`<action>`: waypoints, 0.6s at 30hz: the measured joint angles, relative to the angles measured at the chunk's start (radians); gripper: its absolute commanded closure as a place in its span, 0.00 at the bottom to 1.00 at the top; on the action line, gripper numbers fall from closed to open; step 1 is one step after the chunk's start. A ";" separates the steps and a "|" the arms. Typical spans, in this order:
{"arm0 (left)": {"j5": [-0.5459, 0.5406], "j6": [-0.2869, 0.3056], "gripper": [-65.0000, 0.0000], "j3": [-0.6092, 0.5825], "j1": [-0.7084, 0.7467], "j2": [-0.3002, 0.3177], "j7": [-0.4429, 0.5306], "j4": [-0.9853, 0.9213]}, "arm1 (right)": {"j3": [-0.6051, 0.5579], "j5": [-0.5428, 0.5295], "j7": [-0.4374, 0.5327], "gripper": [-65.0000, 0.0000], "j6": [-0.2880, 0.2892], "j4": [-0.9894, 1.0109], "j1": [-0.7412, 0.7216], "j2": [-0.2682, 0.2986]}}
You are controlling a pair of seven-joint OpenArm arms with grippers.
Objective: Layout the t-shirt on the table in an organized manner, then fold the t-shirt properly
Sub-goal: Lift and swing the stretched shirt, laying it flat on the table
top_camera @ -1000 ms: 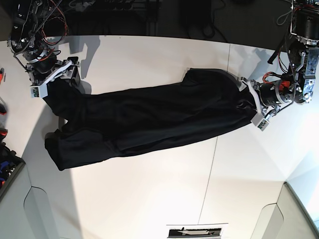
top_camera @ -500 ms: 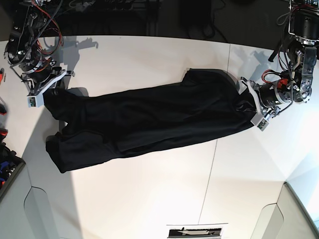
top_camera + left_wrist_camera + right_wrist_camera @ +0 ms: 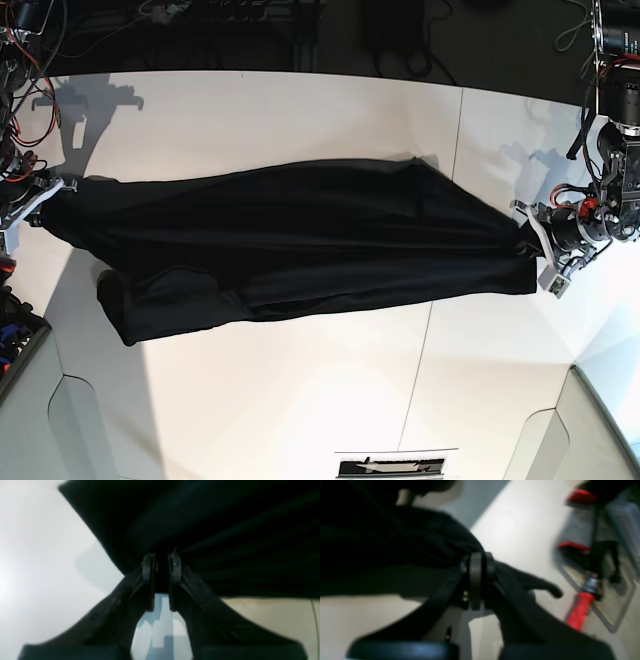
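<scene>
Two grippers hold the t-shirt [image 3: 300,240] between them, one at each end, and we judge this is done to draw the cloth out long and flat before it is laid down neatly. The left gripper [image 3: 545,258], at the right of the base view, has its fingers nearly together with a bunch of black fabric pinched between them; in its wrist view the folds fan out from that pinch point, a sign the cloth is under tension there. The right gripper [image 3: 28,208], at the left edge of the base view, is clamped on the other end; its wrist view shows the fingertips pressed together over a gathered ridge of fabric [image 3: 420,545].

The shirt spans the far half of the table [image 3: 300,400] as a long dark band, running left to right. Its upper edge looks taut between the two grips, while a lower flap at the near left sags and lies rumpled on the white surface. We think this part will need spreading before any fold.

As for containers, a grey tray [image 3: 612,585] sits beside the table at the left, and red-handled tools [image 3: 578,611] lie in it; we cannot tell what kind they are.
</scene>
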State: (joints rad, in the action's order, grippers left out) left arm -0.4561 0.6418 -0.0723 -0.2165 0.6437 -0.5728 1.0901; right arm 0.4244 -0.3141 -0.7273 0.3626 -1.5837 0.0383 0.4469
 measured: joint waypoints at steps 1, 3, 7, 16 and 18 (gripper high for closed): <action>0.003 -0.002 0.86 0.000 -0.019 -0.001 0.000 -0.017 | 0.000 0.002 -0.003 0.76 -0.012 0.000 0.000 -0.001; 0.018 -0.010 0.86 0.000 -0.062 0.000 0.001 -0.051 | 0.003 0.014 -0.012 0.49 -0.049 0.000 0.000 -0.001; 0.020 -0.023 0.86 0.002 -0.126 0.010 0.005 -0.113 | 0.008 -0.058 -0.051 0.34 -0.068 0.000 0.000 -0.001; -0.336 0.045 0.86 0.002 -0.138 0.101 -0.135 -0.081 | 0.007 -0.089 -0.060 0.34 -0.068 -0.004 0.000 -0.006; -0.471 0.045 0.86 0.002 -0.142 0.116 -0.237 -0.048 | 0.007 -0.116 -0.060 0.34 -0.063 -0.005 0.000 -0.006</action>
State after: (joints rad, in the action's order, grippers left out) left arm -0.9268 0.6865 -0.0708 -0.3580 0.7597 -0.8101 1.0424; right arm 0.4316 -0.4301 -0.7868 0.2993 -1.5890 0.0383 0.4404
